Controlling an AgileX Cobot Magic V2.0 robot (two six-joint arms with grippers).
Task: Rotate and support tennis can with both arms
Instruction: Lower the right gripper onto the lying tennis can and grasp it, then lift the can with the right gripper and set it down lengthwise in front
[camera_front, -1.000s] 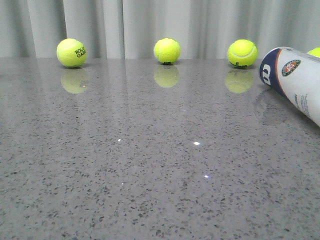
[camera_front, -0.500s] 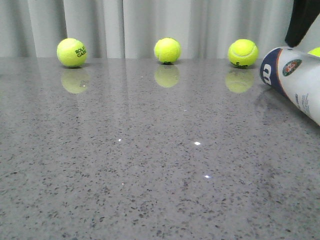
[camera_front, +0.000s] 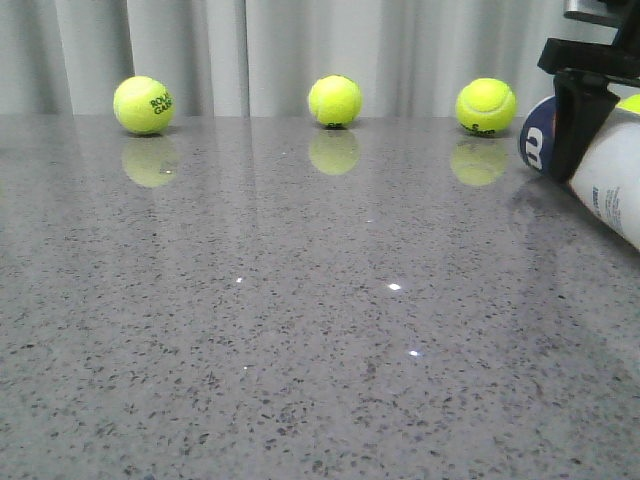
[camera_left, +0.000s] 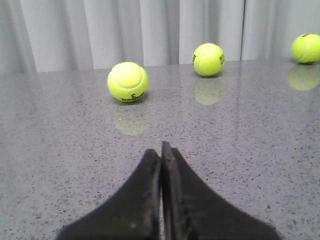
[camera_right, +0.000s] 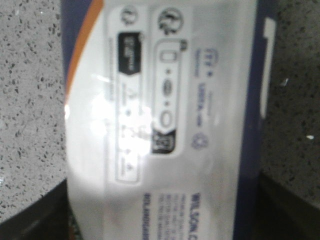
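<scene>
The tennis can (camera_front: 612, 185) lies on its side at the table's far right, its navy "W" end toward the middle. It is white with an orange stripe. My right gripper (camera_right: 162, 222) has come down over it. One black finger (camera_front: 578, 120) crosses in front of the can near the navy band. In the right wrist view the can (camera_right: 165, 100) fills the space between the two dark fingers, which stand wide on either side of it. My left gripper (camera_left: 161, 150) is shut and empty, low over the table, and shows only in the left wrist view.
Three yellow-green tennis balls (camera_front: 144, 105) (camera_front: 334, 101) (camera_front: 485, 106) stand in a row at the back by the grey curtain. A further ball (camera_front: 630, 103) peeks out behind the can. The left wrist view shows balls (camera_left: 128, 81) (camera_left: 208, 59) ahead of the fingers.
My right gripper has come down from above into the front view and now straddles the can's navy end. The can and the balls have not moved.
</scene>
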